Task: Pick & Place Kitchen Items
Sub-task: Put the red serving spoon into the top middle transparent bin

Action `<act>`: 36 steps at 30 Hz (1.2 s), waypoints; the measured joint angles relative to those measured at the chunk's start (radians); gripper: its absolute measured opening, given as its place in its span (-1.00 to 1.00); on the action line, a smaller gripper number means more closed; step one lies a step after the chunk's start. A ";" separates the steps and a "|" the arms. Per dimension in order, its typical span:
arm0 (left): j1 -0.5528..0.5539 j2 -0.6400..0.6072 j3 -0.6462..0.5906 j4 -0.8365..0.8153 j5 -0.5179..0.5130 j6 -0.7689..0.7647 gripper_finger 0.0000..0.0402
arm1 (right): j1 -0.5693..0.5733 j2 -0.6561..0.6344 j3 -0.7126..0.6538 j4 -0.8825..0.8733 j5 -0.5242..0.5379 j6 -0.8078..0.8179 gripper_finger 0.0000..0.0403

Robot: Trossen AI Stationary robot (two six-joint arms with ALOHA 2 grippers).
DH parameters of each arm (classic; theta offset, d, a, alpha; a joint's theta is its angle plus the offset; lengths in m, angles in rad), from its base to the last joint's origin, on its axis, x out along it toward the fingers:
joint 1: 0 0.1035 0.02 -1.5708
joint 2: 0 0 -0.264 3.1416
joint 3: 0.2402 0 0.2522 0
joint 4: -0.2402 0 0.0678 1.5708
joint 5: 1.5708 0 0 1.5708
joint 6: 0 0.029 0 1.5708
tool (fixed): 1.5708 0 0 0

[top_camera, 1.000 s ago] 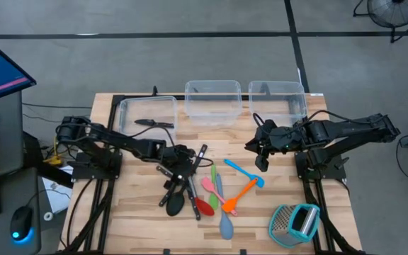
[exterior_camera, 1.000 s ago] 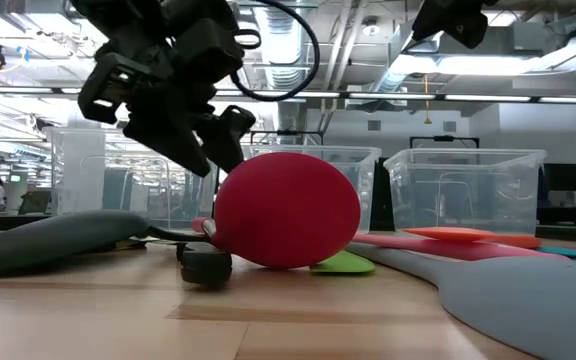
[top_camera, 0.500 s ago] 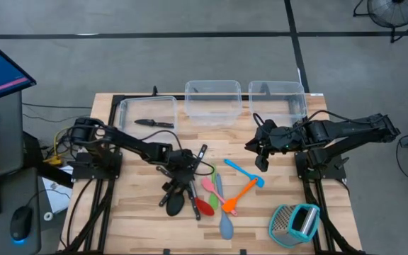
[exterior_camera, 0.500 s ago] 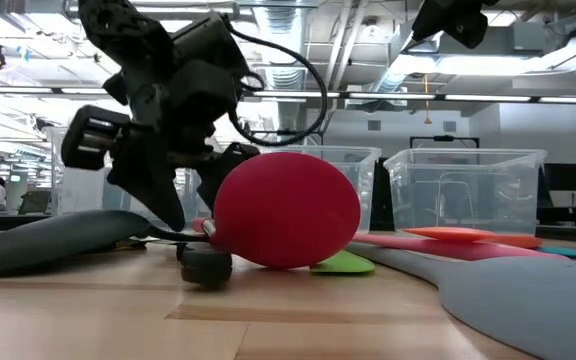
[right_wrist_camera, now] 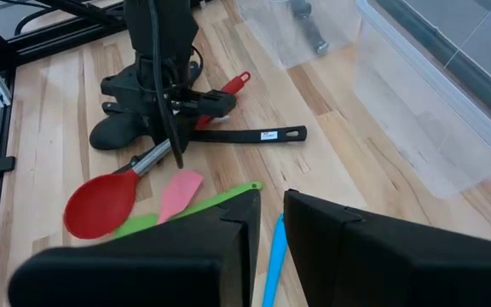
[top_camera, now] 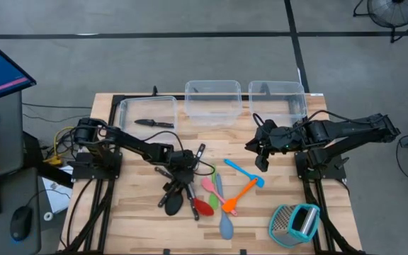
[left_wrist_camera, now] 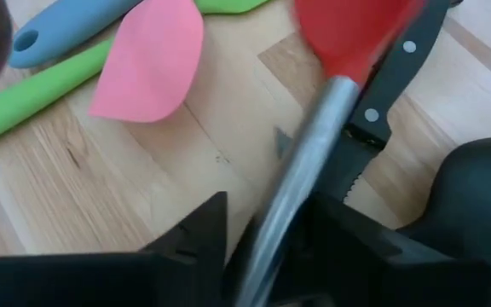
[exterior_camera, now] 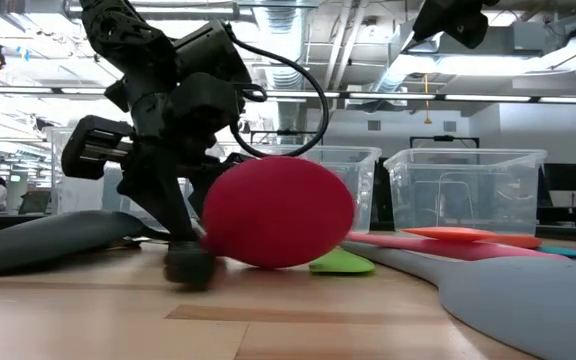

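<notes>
A pile of utensils lies mid-table: the red spoon (top_camera: 205, 205), a black spoon (top_camera: 175, 205), black-handled knives (top_camera: 199, 155), and spatulas in pink (top_camera: 209, 185), green (top_camera: 213, 200), orange (top_camera: 241, 193), blue (top_camera: 244, 171) and grey-blue (top_camera: 225, 225). My left gripper (top_camera: 185, 175) is down in the pile, closing on the red spoon (left_wrist_camera: 348, 34). My right gripper (top_camera: 261, 153) hangs above the table's right half. Its fingers are almost together with nothing between them. My left gripper has the red spoon's steel shaft (left_wrist_camera: 295, 200) between its two fingers, about midway between bowl and handle end. The fingers (right_wrist_camera: 167, 141) slant down from the table's left and lie across the shaft. The bowl (exterior_camera: 278, 212) rests on the table.
Three clear bins (top_camera: 147, 113) (top_camera: 213, 101) (top_camera: 278, 99) stand along the far edge; the left one holds a knife (top_camera: 154, 122). A teal-framed grater (top_camera: 295, 223) lies at the near right. Bare wood shows at the near left and far right.
My left gripper has come down into the pile, tipping steeper, and is closing its fingers on the red spoon's shaft. The spoon's bowl has slid a little toward the table's left.
</notes>
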 joint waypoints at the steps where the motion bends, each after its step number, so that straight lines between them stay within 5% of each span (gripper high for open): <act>1: 0.000 0.000 0.000 0.000 0.000 0.000 -0.39 | 0.000 0.000 0.000 0.000 0.000 0.000 -0.73; 13: -0.001 -0.002 0.000 0.019 0.004 0.004 -0.86 | 0.000 0.000 0.000 0.000 0.000 0.000 -0.73; 23: -0.001 -0.126 -0.002 0.012 -0.031 -0.005 -0.87 | 0.001 0.000 0.000 0.000 0.000 0.000 -0.73; 36: 0.009 -0.467 -0.002 -0.053 -0.161 -0.085 -0.87 | 0.000 0.000 -0.001 0.077 0.001 0.000 -0.73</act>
